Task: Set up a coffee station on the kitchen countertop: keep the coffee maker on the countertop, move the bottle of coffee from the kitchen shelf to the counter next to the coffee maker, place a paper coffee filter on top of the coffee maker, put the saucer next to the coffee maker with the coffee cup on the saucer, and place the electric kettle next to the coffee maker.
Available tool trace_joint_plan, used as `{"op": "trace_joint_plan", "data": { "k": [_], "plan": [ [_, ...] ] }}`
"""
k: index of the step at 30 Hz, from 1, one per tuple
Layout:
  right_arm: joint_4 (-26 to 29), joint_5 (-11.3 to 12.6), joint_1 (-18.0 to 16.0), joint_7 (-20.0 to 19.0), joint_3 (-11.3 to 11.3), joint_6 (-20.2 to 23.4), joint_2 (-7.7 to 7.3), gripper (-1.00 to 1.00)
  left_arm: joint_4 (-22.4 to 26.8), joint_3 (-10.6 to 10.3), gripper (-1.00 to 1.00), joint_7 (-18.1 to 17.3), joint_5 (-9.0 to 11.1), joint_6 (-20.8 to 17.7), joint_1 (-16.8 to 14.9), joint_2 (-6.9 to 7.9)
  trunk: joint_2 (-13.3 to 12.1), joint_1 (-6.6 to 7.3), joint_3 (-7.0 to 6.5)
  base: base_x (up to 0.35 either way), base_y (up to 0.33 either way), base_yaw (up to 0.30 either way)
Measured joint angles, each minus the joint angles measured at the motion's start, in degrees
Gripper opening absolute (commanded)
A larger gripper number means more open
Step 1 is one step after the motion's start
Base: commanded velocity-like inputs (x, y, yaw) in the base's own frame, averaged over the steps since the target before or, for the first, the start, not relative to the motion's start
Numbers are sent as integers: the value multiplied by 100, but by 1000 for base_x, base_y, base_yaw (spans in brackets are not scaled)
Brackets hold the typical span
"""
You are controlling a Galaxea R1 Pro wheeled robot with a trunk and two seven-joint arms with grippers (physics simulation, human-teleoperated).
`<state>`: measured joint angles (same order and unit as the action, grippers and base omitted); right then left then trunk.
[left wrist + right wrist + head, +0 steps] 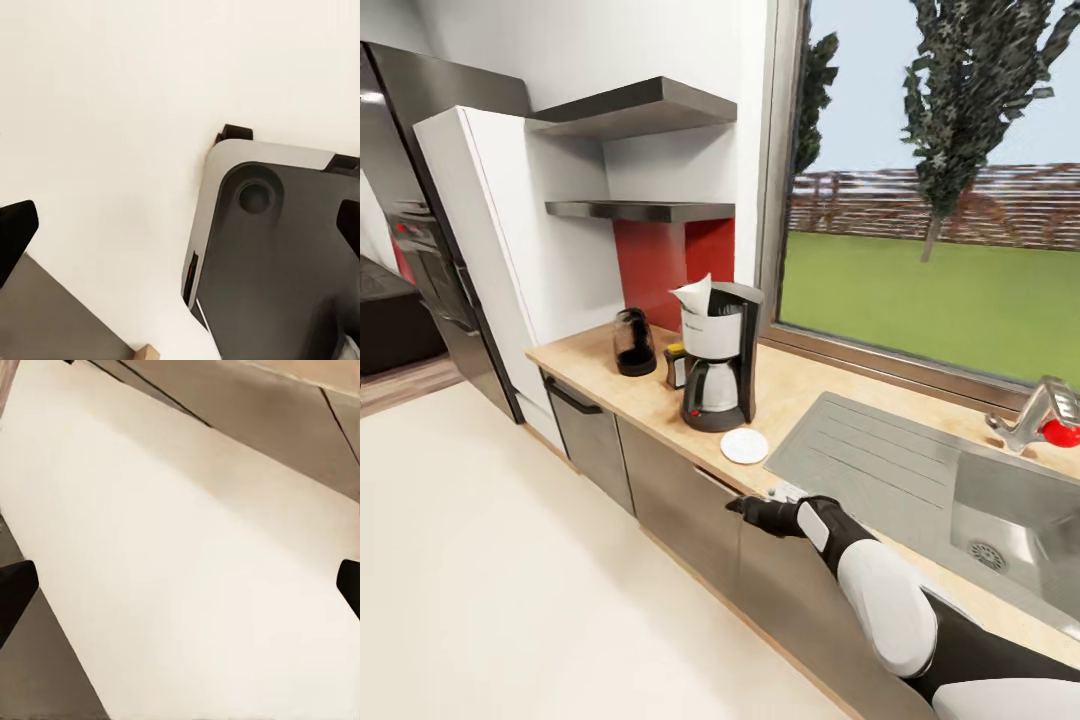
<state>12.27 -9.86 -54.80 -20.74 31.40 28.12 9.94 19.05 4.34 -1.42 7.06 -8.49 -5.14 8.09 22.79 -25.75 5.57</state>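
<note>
The coffee maker [718, 358], with a paper filter [695, 294] on top, is being kept on the worktop [790, 395], between the kettle [633, 342] and the saucer [744, 446]. Both tools, left [180, 229] and right [180, 589], are being held released above the floor [510, 560].

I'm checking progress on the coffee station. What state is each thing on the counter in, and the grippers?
Coffee maker: upright on the countertop.
Paper filter: sticking up from the coffee maker's top.
Kettle: upright, left of the coffee maker.
Coffee bottle: standing close beside the coffee maker.
Saucer: flat in front of the coffee maker, no cup on it.
Left gripper: open, empty.
Right gripper: open, empty.
</note>
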Motion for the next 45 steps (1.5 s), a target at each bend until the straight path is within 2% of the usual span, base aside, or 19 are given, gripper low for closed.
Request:
{"op": "trace_joint_plan", "data": {
  "k": [1, 2, 4, 6, 9, 11, 14, 16, 17, 21, 24, 26, 27, 29, 30, 33, 35, 39, 45],
  "plan": [
    [-101, -1, 0, -1, 0, 0, 0, 100, 5, -2, 100, -1, 0, 1, -4, 0, 0, 0, 0, 0, 187, 0],
    [-549, -9, 2, -4, -15, -19, 2, 100, 13, -5, 100, -1, 0, 2, -16, -7, 1, 0, 1, 0, 136, 0],
    [-889, -8, -1, -3, -4, -30, 2, 100, 10, -11, 100, -2, -7, 6, -15, -22, 1, 0, 1, 0, 71, 0],
    [-1037, -27, 56, 4, -9, -44, 3, 100, 8, -15, 100, -4, -13, 10, -13, -31, 1, 0, 1, 0, 23, 0],
    [-1088, -48, 362, 124, -22, -107, 3, 100, -13, -29, 100, -8, -42, 12, -12, -35, 1, 0, 1, 0, 7, 0],
    [-1097, -58, 586, 493, -19, -202, 3, 100, -23, -59, 100, -11, -60, 12, -12, -34, 1, 0, 1, 0, 1, 0],
    [-1100, -70, 992, 1346, -15, -473, 4, 100, -38, -83, 100, -19, -80, 12, -12, -40, 1, 0, 1, 0, 0, 0],
    [-1100, -75, 1114, 1604, -11, -608, 4, 100, -41, -87, 100, -21, -83, 12, -12, -41, 1, 0, 1, 0, 0, 0],
    [-1100, -89, 1402, 2100, -33, -959, 2, 100, -44, -93, 100, -29, -92, 12, -12, -42, 1, 0, 1, 0, 0, 0],
    [-1100, -132, 1811, 2467, -38, -1362, 1, 100, -51, -97, 100, -38, -105, 13, -12, -43, 1, 0, 2, 0, 0, 0],
    [-1100, -394, 2196, 2570, -39, -1701, 1, 100, -49, -105, 100, -41, -112, 17, -12, -43, 1, 0, 1, 0, 0, 0],
    [-1099, -607, 2363, 2590, -41, -1859, -158, 100, -47, -110, 100, -41, -113, 19, -12, -43, 1, 0, 1, 0, 0, 0],
    [-1100, -834, 2524, 2609, -38, -1988, -270, 100, -45, -112, 100, -41, -114, 35, -12, -43, 1, 0, 2, 0, 0, 0],
    [-1096, -1186, 2756, 2621, -37, -2105, -396, 100, -45, -155, 100, -41, -114, 137, -12, -43, 1, 0, 2, 0, 0, 0],
    [-1096, -1288, 2807, 2621, -38, -2124, -426, 100, -45, -178, 100, -41, -115, 181, -12, -43, 1, 0, 1, 0, 0, 0],
    [-1093, -1921, 3061, 2626, -37, -2186, -573, 100, -51, -378, 100, -40, -108, 412, -12, -45, 1, 0, 1, 0, 0, 0],
    [-1092, -2176, 3180, 2621, -37, -2201, -650, 100, -58, -467, 100, -36, -104, 478, -12, -46, 1, 0, 1, 0, 0, 0],
    [-1096, -2351, 3264, 2609, -37, -2239, -678, 100, -61, -513, 100, -34, -100, 524, -9, -47, 1, 0, 1, 0, 0, 0],
    [-1090, -2333, 3283, 2605, -20, -2389, -661, 100, -61, -524, 100, -30, -105, 538, -5, -47, 1, 0, 1, 0, 0, 0]
  ]
}}
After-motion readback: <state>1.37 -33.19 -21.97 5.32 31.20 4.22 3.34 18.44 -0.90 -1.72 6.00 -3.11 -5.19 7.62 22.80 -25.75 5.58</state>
